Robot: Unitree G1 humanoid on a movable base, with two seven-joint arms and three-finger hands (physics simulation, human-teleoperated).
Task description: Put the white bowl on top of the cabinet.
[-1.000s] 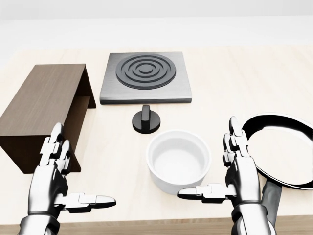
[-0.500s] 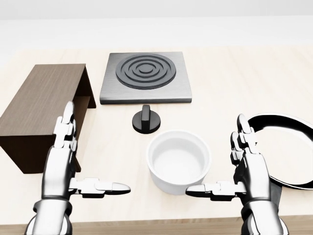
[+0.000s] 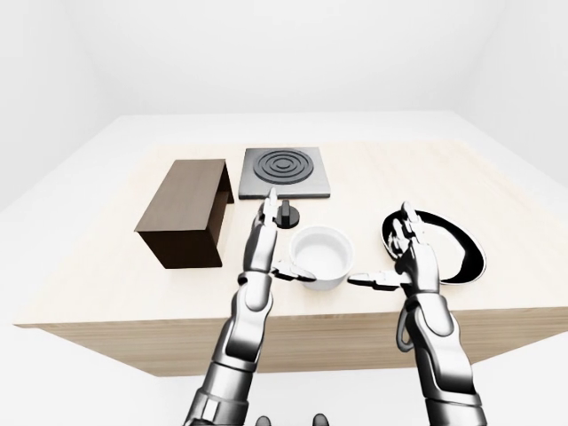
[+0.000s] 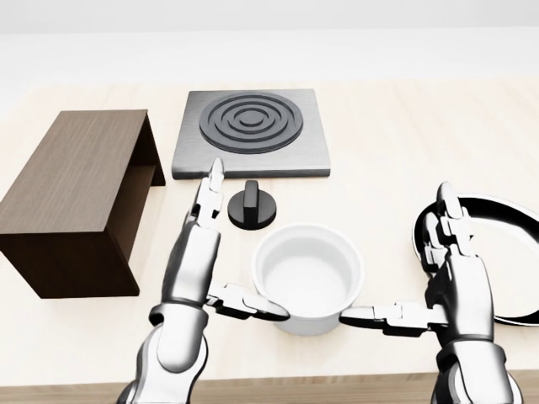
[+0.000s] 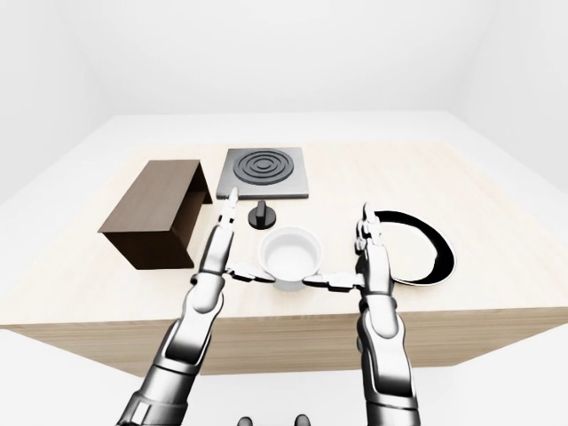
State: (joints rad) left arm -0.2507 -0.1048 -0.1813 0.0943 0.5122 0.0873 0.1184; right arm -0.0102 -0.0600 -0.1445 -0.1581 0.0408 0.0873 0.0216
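Observation:
The white bowl [image 4: 307,276] stands upright on the light wooden table, low in the middle of the head view. The dark brown cabinet [image 4: 76,189] lies at the left, its open side facing right. My left hand [image 4: 234,259] is open just left of the bowl, fingers pointing up; its thumb [image 4: 253,306] reaches the bowl's lower left wall. My right hand [image 4: 402,268] is open to the right of the bowl; its thumb [image 4: 379,318] points at the bowl's lower right wall. The bowl sits between the two hands, and neither closes round it.
A grey stove plate [image 4: 253,133] with dark rings lies above the bowl, with a black knob [image 4: 251,206] just below it. A black frying pan [image 4: 497,252] lies at the right, partly behind my right hand. The table's near edge [image 4: 278,389] runs along the bottom.
My left hand has moved right from beside the cabinet to the bowl's left side. My right hand has shifted a little to the right. The bowl has not moved.

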